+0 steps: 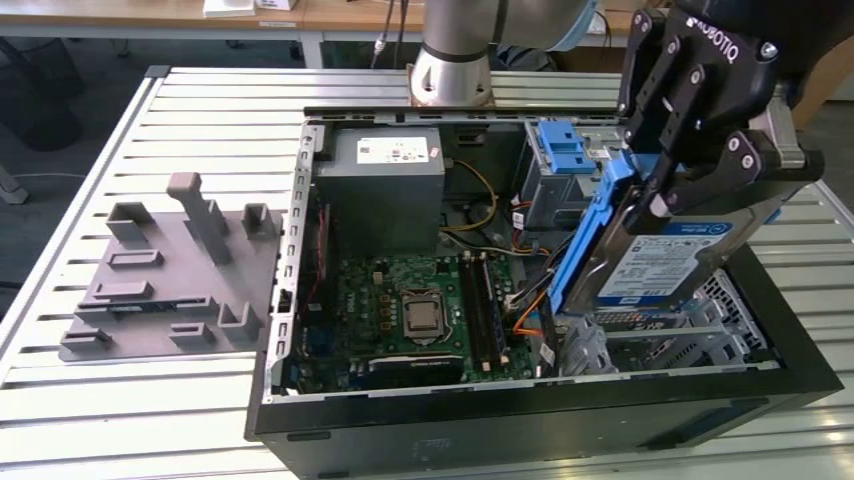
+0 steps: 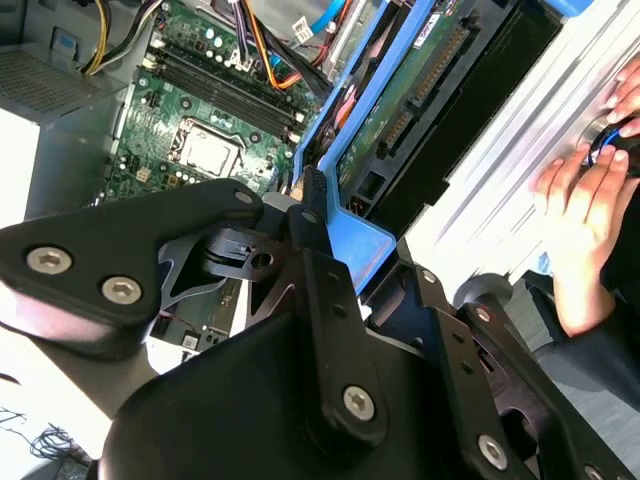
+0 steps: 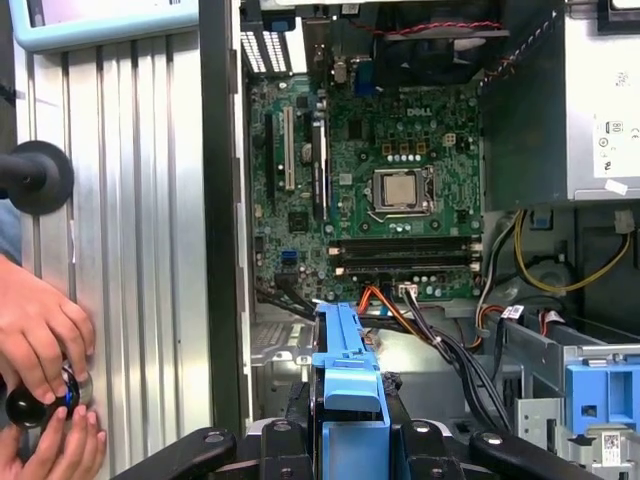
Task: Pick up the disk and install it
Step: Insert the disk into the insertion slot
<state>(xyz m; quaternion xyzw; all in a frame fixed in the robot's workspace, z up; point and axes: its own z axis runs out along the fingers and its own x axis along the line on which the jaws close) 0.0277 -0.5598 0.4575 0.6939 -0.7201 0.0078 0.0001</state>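
Blue-railed and standing on edge, the disk (image 1: 665, 268) is clamped in the gripper (image 1: 687, 195), whose fingers are closed on it. It hangs tilted over the open computer case (image 1: 534, 412), along the case's edge on the exterior view's right, just beside the blue latch strip (image 1: 563, 150) and next to the motherboard (image 1: 407, 300). A grey moulded fixture (image 1: 160, 285) lies on the slatted metal table (image 1: 200, 110) near its edge on the exterior view's left. In the first wrist view, a person's hands (image 3: 40, 345) are on the table beside the case.
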